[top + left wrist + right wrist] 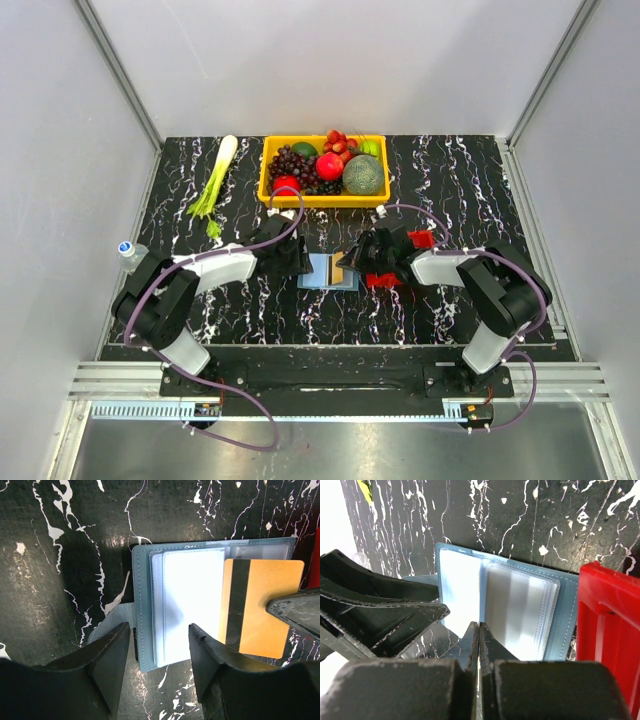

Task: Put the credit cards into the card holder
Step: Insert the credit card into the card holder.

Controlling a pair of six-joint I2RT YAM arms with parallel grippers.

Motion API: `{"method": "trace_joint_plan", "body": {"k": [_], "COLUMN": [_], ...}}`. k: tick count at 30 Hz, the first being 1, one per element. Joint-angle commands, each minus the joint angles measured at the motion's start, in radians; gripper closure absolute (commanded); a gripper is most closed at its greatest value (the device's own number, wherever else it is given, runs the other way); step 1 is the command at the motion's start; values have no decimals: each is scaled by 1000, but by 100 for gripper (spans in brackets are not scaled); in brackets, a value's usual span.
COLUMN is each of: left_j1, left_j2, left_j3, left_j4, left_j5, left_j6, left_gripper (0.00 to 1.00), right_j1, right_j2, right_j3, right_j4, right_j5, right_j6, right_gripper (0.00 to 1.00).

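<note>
Pinching thin gold card [262,590] — rt fingers [467,645] — over clear-pocket holder [141,610].

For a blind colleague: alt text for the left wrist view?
The right gripper holds a gold credit card over an open blue card holder on a black marbled table. The left gripper, fingers open, frames its lower edge.

At the lower left and lower right of the overhead frame, the left arm [225,268] and right arm [440,268] show pale grey-white links, bulky black joints, looping purple cables [276,430], black base plates [190,381] and scuffed matte charcoal wedge-shaped fingers [107,665].
</note>
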Motion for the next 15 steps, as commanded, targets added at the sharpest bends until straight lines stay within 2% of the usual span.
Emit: {"method": "trace_joint_plan", "body": {"k": [1, 6, 10, 15], "left_j1": [4, 4, 4, 4], "left_j2": [30, 41, 58, 76], "left_j3": [2, 4, -2, -4], "left_j4": [29, 29, 38, 57], "left_j5": [35, 38, 58, 91], "left_j6": [-2, -1, -1, 2], "left_gripper": [46, 47, 52, 75], "right_j1": [9, 7, 7, 7], "right_j2": [50, 67, 101, 143], "right_j3": [45, 38, 54, 58], "right_j4": [39, 5, 11, 59], "right_j5": [-39, -3, -29, -91], "right_j6": [2, -1, -6, 19], "right_gripper": [100, 100, 100, 100]}}
